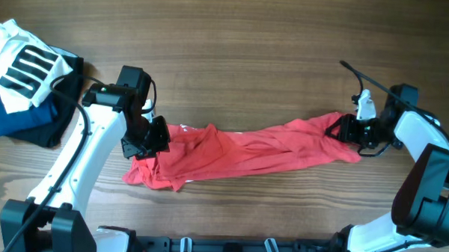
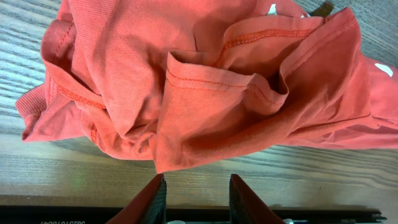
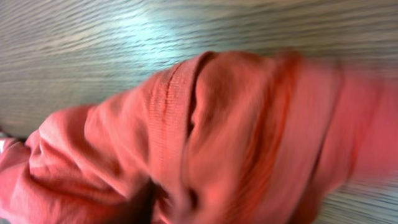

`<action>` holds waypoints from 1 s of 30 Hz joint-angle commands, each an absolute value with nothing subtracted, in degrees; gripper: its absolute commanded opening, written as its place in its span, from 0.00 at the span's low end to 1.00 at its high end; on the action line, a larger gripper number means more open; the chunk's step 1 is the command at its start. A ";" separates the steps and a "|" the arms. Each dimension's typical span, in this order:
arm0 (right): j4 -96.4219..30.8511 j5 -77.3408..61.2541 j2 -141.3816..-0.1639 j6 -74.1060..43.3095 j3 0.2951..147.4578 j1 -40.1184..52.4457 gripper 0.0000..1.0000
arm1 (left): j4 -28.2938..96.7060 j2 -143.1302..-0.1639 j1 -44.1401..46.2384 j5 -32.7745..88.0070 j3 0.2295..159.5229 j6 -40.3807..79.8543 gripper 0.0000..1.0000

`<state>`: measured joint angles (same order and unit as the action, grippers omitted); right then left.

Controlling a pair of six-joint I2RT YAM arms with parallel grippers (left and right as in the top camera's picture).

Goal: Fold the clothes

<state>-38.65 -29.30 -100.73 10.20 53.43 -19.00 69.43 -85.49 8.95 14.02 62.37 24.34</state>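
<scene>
Red T-shirt [image 1: 246, 149] lies on the worktop [image 1: 250, 44], not folded, drawn out into one long rumpled band running left to right and bunched thickest at its left end. My left wrist view shows stitched hems, a ribbed edge and deep folds heaped over one another. Small white patches show on the fabric at that view's right side.

Left gripper [image 1: 153, 135] stands at the shirt's left end with its arm bent over it, jaws released. Both fingers [image 2: 149, 202] stand apart just short of the cloth's near edge, with bare wood between them.

Right gripper [image 1: 343, 130] sits at the shirt's right end, touching the fabric. Its wrist view is filled with blurred red cloth and no fingers show, so I cannot tell whether those jaws are clenched.

A striped white garment [image 1: 21, 63] on dark folded garments [image 1: 22, 119] lies well apart from the shirt's left end. Bare wood runs along both long sides of the shirt.
</scene>
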 commanded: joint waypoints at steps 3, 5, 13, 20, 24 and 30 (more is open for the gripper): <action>-39.51 -28.45 -101.54 6.48 54.57 -19.59 0.04 | 68.27 -85.08 9.26 14.55 63.02 24.45 0.33; -42.15 -21.37 -100.55 2.00 57.63 -21.43 0.04 | 67.40 -85.06 9.08 14.44 63.02 24.43 0.32; -54.33 -11.62 -89.73 -2.70 74.54 -27.31 0.04 | 66.70 -85.06 3.97 14.46 63.02 24.25 0.33; -61.54 -10.04 -87.94 -6.83 75.09 -9.13 0.04 | 66.96 -85.06 3.25 14.48 63.02 24.25 0.33; -60.47 -4.51 -92.97 -15.62 74.08 4.91 0.04 | 68.07 -85.06 3.25 14.50 63.02 24.25 0.33; -59.00 -3.46 -104.99 -18.48 71.70 15.68 0.04 | 68.71 -85.06 3.25 14.48 63.02 24.25 0.33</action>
